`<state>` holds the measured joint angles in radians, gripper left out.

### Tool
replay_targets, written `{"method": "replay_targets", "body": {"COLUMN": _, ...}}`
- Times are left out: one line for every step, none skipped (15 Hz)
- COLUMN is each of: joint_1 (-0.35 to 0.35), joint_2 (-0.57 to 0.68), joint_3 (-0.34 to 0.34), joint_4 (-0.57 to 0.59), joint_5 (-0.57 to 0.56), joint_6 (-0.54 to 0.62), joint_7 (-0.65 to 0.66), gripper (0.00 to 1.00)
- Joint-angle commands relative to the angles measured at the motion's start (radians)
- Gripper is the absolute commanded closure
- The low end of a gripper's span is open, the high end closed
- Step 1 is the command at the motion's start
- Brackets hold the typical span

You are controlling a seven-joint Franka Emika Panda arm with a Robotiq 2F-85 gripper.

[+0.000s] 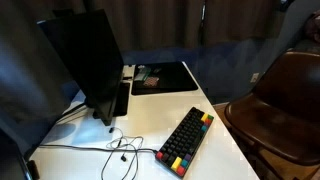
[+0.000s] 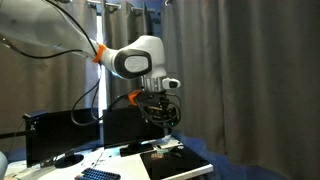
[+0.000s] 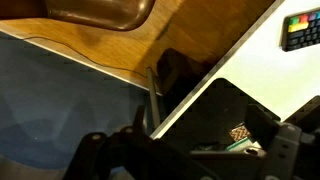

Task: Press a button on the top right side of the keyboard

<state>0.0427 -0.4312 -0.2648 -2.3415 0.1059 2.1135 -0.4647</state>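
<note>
The keyboard [image 1: 186, 140] lies nearest us on the desk [image 1: 160, 110]. Beyond the keyboard, above the black mat [image 1: 165, 77], hangs the arm [image 2: 135, 60]; its jaws are apart. Travelling that far, it could strike a wrong key. Only an exterior view shows the arm; the wrist view catches just the keyboard's corner [image 3: 303, 30].

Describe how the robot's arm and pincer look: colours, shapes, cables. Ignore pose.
The arm is white with rounded segments, an orange joint ring and a dark grey round cap. The pincer is black, with black cables looping beside it.
</note>
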Motion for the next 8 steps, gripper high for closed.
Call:
{"method": "replay_targets", "body": {"joint_1": -0.022, "joint_2": 0.003, "joint_3": 0.019, "joint_4": 0.002, "joint_5": 0.01, "joint_6": -0.002, "joint_7": -0.008, "gripper": 0.0}}
{"method": "replay_targets", "body": {"joint_1": -0.022, "joint_2": 0.003, "joint_3": 0.019, "joint_4": 0.002, "joint_5": 0.01, "joint_6": -0.002, "joint_7": -0.008, "gripper": 0.0}}
{"method": "replay_targets", "body": {"joint_1": -0.022, "joint_2": 0.003, "joint_3": 0.019, "joint_4": 0.002, "joint_5": 0.01, "joint_6": -0.002, "joint_7": -0.008, "gripper": 0.0}}
{"method": "replay_targets", "body": {"joint_1": -0.022, "joint_2": 0.003, "joint_3": 0.019, "joint_4": 0.002, "joint_5": 0.01, "joint_6": -0.002, "joint_7": -0.008, "gripper": 0.0}}
{"method": "replay_targets", "body": {"joint_1": -0.022, "joint_2": 0.003, "joint_3": 0.019, "joint_4": 0.002, "joint_5": 0.01, "joint_6": -0.002, "joint_7": -0.008, "gripper": 0.0}}
{"method": "replay_targets", "body": {"joint_1": -0.022, "joint_2": 0.003, "joint_3": 0.019, "joint_4": 0.002, "joint_5": 0.01, "joint_6": -0.002, "joint_7": -0.008, "gripper": 0.0}}
{"method": "replay_targets", "body": {"joint_1": -0.022, "joint_2": 0.003, "joint_3": 0.019, "joint_4": 0.002, "joint_5": 0.01, "joint_6": -0.002, "joint_7": -0.008, "gripper": 0.0}}
{"method": "replay_targets", "body": {"joint_1": -0.008, "joint_2": 0.003, "joint_3": 0.039, "joint_4": -0.011, "joint_5": 0.01, "joint_6": -0.002, "joint_7": -0.006, "gripper": 0.0}}
